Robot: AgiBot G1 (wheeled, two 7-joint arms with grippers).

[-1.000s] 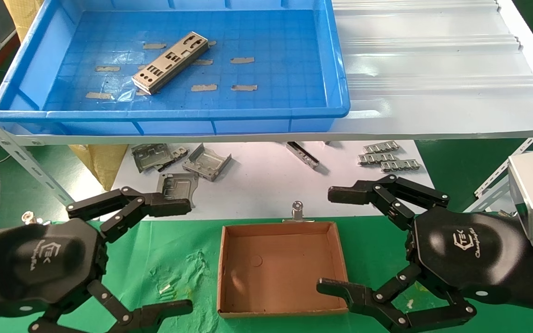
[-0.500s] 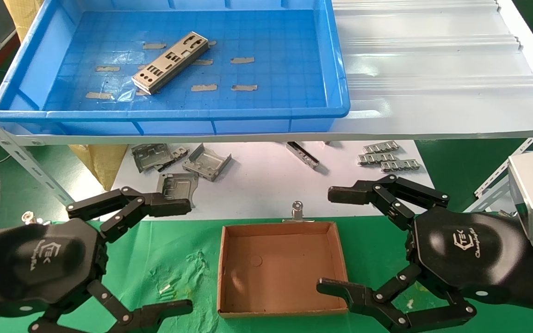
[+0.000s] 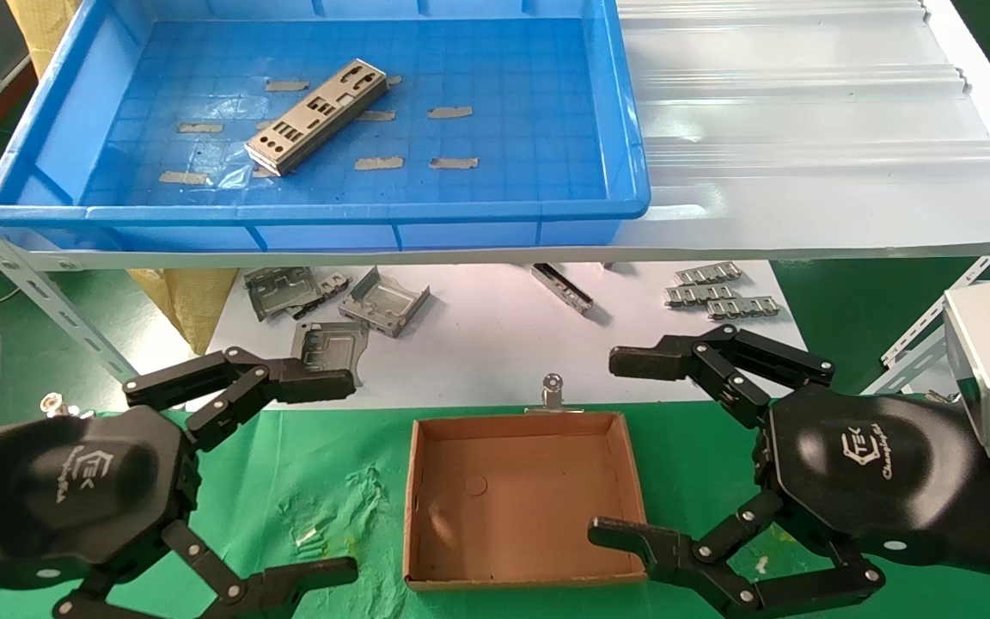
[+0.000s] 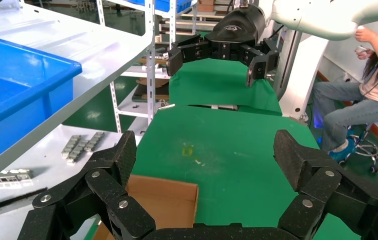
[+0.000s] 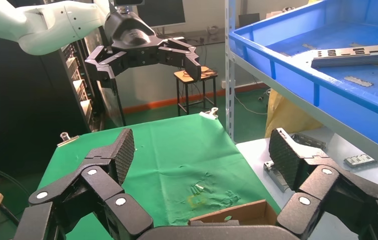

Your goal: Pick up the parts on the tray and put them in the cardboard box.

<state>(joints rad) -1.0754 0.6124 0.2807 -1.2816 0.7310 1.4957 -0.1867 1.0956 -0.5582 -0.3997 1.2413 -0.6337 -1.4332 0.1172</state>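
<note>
- Both sets of jaws are spread wide and hold nothing: the left gripper (image 3: pixel 289 477) sits at the lower left of the head view and the right gripper (image 3: pixel 632 451) at the lower right, flanking the cardboard box (image 3: pixel 519 500).
- That pose looks like a ready stance, open wide so either arm can reach up and close on a flat plate.
- One part (image 3: pixel 316 117) lies flat and diagonal on the tray (image 3: pixel 538 103) floor, upper left of the frame, well apart from both grippers.
- The tray sits on a raised white shelf (image 3: pixel 804 129), so the reach goes up and forward.
- The box, empty, lies at bottom centre on the green counter (image 3: pixel 332 464), between the arms, probably for a short drop.
- Grey brackets (image 3: pixel 357 305) lie beneath the shelf.
</note>
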